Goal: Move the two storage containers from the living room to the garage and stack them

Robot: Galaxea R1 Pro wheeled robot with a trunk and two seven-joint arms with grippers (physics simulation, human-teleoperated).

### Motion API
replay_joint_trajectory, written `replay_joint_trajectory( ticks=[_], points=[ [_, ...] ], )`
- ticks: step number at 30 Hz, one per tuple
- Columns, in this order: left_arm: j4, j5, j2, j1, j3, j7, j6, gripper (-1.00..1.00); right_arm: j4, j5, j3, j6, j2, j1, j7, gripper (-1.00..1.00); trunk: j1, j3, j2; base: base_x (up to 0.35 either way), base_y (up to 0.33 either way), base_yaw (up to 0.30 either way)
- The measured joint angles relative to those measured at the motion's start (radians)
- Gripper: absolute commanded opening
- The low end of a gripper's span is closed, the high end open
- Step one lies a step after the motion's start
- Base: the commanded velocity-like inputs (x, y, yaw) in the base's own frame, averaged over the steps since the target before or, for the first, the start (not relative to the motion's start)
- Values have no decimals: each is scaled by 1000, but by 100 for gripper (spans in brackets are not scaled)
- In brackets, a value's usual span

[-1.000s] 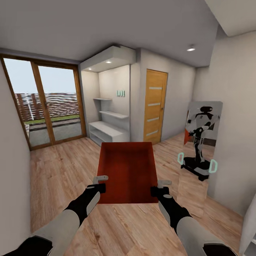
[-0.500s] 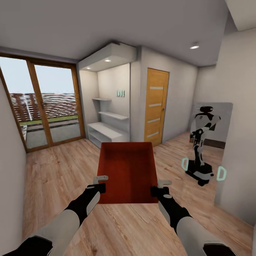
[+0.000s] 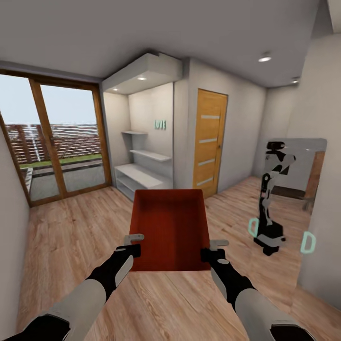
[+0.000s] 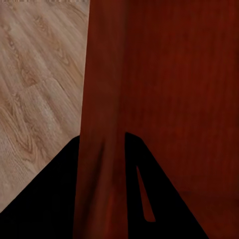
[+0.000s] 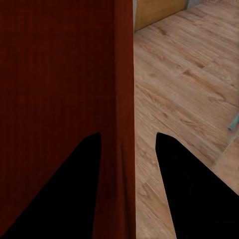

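**Red bin held at both sides over the plank floor**

The light wood plank floor (image 3: 71, 237) of the beige-walled room spreads across the head view. At its far left stand the wood-framed glass doors (image 3: 57, 137), with a brick wall and a strip of grass beyond them. Just right of the doors a white recessed alcove holds white wall shelves (image 3: 144, 154) above a low white cabinet. Next comes an orange wooden door with pale horizontal panels (image 3: 208, 142), shut. On the right wall a tall frameless mirror (image 3: 303, 208) shows the robot's own reflection.

The red-orange rectangular open-top storage container (image 3: 170, 227) is lifted clear of the floor in front of the robot, centred between both arms, its open top facing up and its far end tipped slightly higher.

The left hand (image 3: 134, 244) is clamped on the container's left wall near the near corner; in the left wrist view the red wall runs down between its two dark fingers (image 4: 55, 199). The right hand (image 3: 214, 250) grips the right wall in like manner, the wall passing between its dark fingers (image 5: 194, 189) in the right wrist view.
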Motion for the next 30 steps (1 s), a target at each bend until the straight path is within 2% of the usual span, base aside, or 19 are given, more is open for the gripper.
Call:
replay_joint_trajectory(
  ticks=[19,30],
  points=[
    [0,2,0,0,-1,1,0,-100,0,1,0,1,0,0,-1,-100,0,0,0,323,0,-2],
    [2,7,1,0,-1,1,1,-100,-2,4,0,8,2,0,-3,-100,0,0,0,323,0,-207]
  ],
)
